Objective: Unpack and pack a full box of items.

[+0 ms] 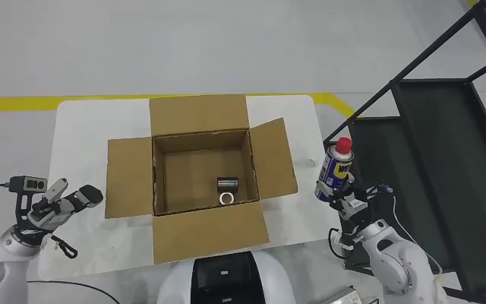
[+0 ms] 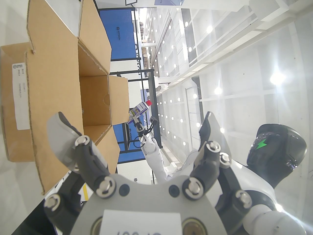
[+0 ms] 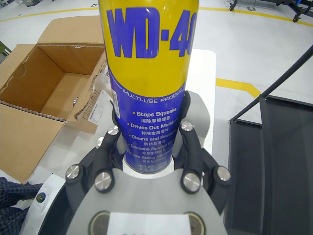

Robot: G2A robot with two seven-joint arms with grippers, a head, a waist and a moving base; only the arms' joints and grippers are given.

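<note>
- Your right jaws are clamped on the can (image 1: 335, 169), low on its body (most of it stands above the grip).
- Can axis: tilted toward the far side, red cap (image 1: 344, 142) on top. It hangs at the right edge of the surface (image 1: 83, 137).
- Key relation: the box (image 1: 182, 182) opening lies to the left of the can, with the open right flap (image 1: 275, 159) between them.
- My read: if you're packing, the path is left over that flap, then down. A low carry could catch the flap edge.
- If you're unpacking instead, I can't tell the drop spot. A dark rack (image 1: 425, 152) stands just right of the can.
- The right arm owns this move, since it has the can.
- Your left jaws are apart with nothing between them, over the left part of the surface and well apart from the can.
- In the box, a dark cylinder (image 1: 227, 185) and a white ring (image 1: 226, 198) sit near the near-right corner. The floor left of them is bare, which I'd judge the safer landing.
- Print: the can has big blue lettering on yellow and small white lines on blue (not quoting it).
- There is a white label (image 2: 18, 96) on the box's outer wall, too small to read.
</note>
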